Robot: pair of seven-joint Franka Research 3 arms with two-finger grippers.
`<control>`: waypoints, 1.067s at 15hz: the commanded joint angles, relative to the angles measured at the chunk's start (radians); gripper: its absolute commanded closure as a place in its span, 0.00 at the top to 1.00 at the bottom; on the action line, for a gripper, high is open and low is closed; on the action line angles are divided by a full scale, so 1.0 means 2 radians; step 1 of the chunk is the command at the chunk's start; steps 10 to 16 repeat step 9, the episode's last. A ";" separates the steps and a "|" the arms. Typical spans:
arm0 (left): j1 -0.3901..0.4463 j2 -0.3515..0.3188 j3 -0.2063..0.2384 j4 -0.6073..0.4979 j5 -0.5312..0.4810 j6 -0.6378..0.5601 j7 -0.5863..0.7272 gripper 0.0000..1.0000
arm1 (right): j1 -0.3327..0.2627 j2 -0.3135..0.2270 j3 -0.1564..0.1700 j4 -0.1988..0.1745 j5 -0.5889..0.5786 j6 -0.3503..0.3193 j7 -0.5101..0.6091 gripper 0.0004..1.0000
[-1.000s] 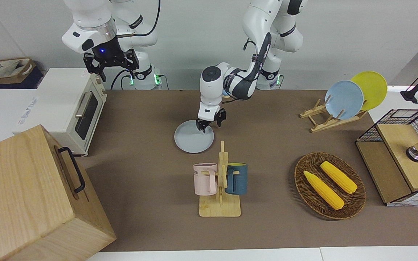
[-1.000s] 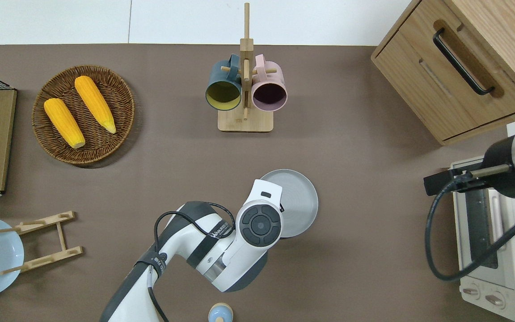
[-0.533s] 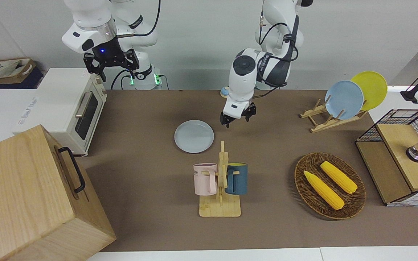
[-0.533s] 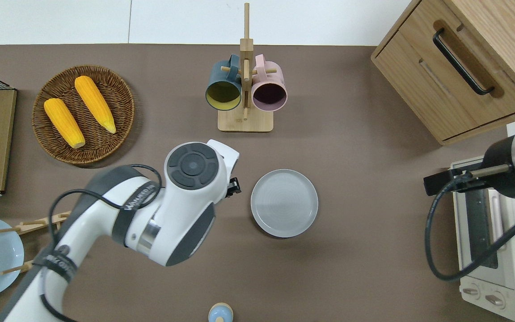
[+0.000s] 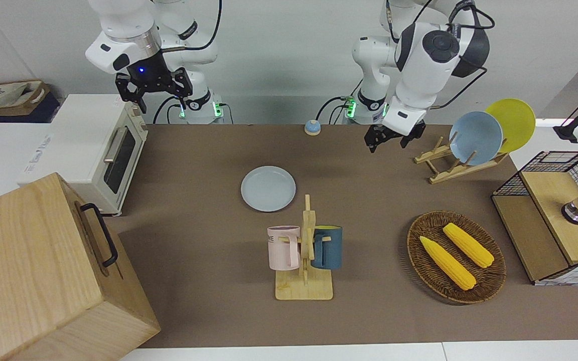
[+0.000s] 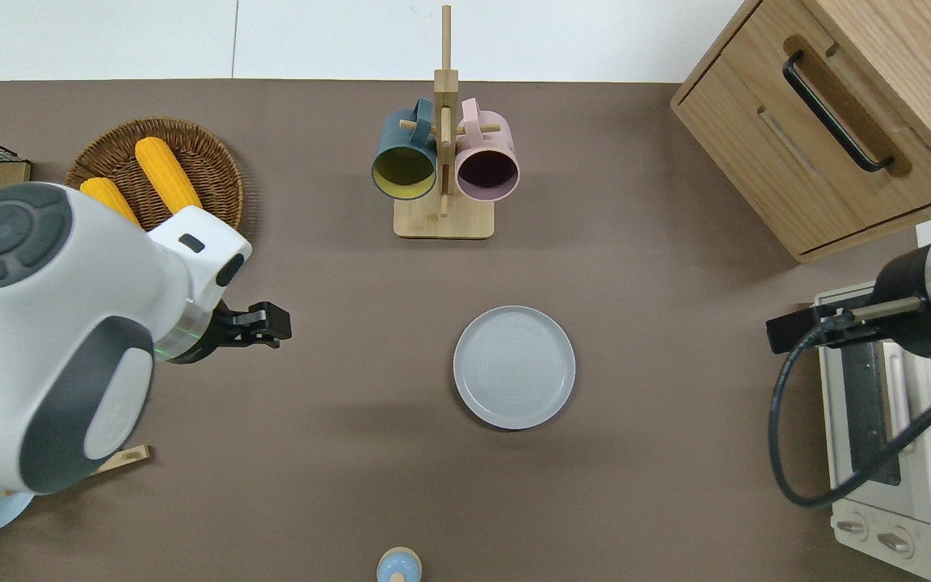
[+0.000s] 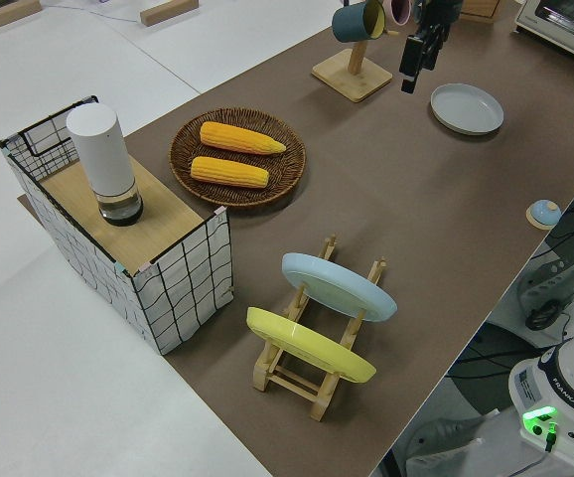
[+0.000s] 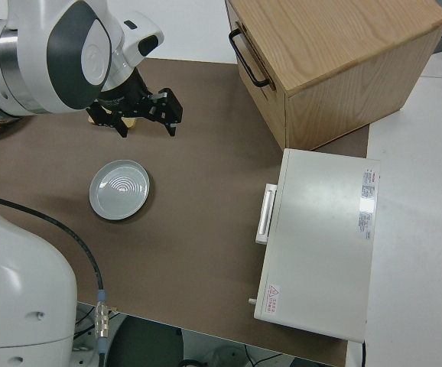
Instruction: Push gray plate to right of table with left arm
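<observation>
Since a second ago my left claw (image 5: pixel 393 137) has lifted off the gray plate (image 5: pixel 268 188), fingers spread, holding nothing, hanging over bare brown desk (image 6: pixel 336 453). Plate lies nearer the robots than the mug rack (image 5: pixel 305 260). Right arm parked.

mug rack (image 6: pixel 443 162) near gray plate (image 6: pixel 514 366), bare table (image 6: pixel 659 339) around
</observation>
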 commanded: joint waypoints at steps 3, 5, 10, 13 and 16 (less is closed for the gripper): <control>0.009 0.004 0.014 0.075 -0.002 -0.064 0.069 1.00 | -0.010 -0.001 0.008 0.004 0.003 -0.007 0.006 0.98; 0.010 0.005 0.016 0.093 -0.002 -0.069 0.070 1.00 | -0.010 -0.001 0.007 0.004 0.002 -0.007 0.006 0.98; 0.009 0.005 0.024 0.101 0.003 -0.075 0.085 1.00 | -0.010 -0.001 0.007 0.004 0.002 -0.007 0.006 0.98; 0.009 0.005 0.024 0.101 0.003 -0.075 0.085 1.00 | -0.010 -0.001 0.007 0.004 0.002 -0.007 0.006 0.98; 0.009 0.005 0.024 0.101 0.003 -0.075 0.085 1.00 | -0.010 -0.001 0.007 0.004 0.002 -0.007 0.006 0.98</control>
